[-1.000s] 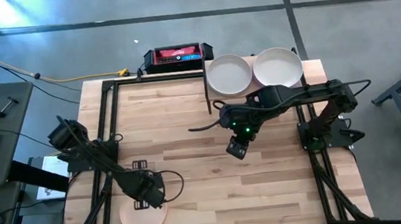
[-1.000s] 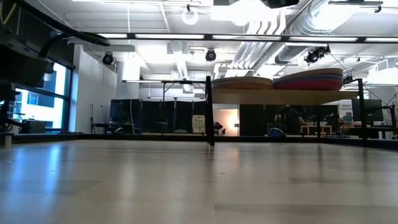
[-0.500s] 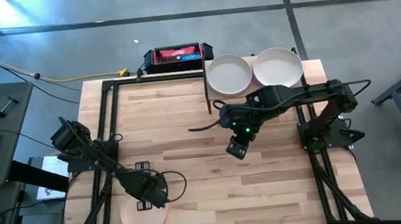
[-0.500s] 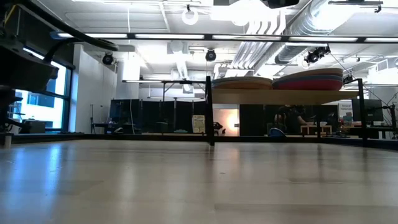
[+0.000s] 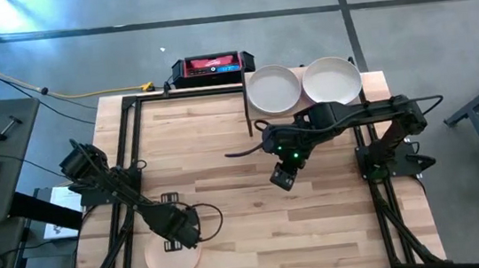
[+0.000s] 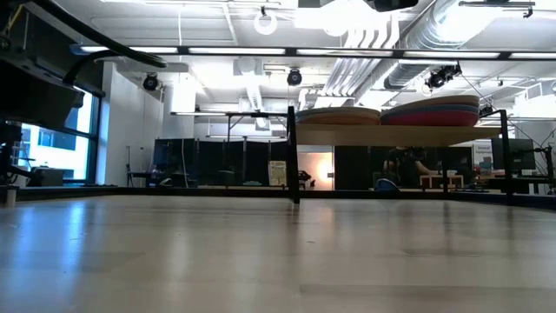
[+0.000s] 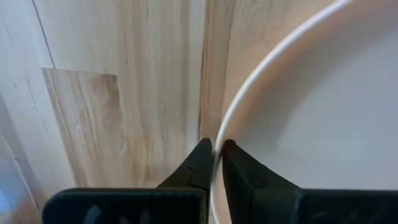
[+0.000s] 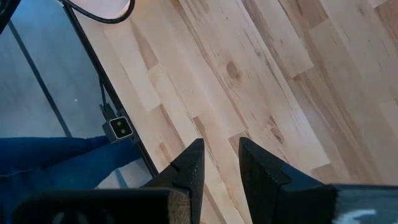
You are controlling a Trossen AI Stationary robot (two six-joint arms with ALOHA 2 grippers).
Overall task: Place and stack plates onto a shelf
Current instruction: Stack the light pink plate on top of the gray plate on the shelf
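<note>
A peach-pink plate (image 5: 171, 262) lies flat on the tabletop near the front left corner. My left gripper (image 5: 177, 233) is at the plate's far rim, shut on it. The same plate (image 7: 323, 112) fills the right part of the left wrist view. My right gripper (image 5: 281, 180) hangs open above the bare middle of the table, with nothing between its fingers (image 8: 252, 163). At the far right stands the shelf (image 6: 391, 135). It carries two stacks of plates, one (image 5: 272, 89) topped by a cream plate and the other (image 5: 332, 80) topped by a pale one. My left gripper pinches the plate's raised rim (image 7: 219, 132) on its far side, one finger outside the rim and one inside the plate. The fingers come from above, slanting down from the far left. The plate lies flat on the table.
A red and black box (image 5: 212, 65) sits behind the far edge. Black frame rails (image 5: 122, 164) run along the table's left and right sides. A cable (image 5: 205, 216) loops beside my left gripper. A person's blue trouser leg (image 8: 50, 162) shows beyond the table.
My left gripper has edged a little toward the near edge and onto the plate's far rim. The plate lies where it was.
</note>
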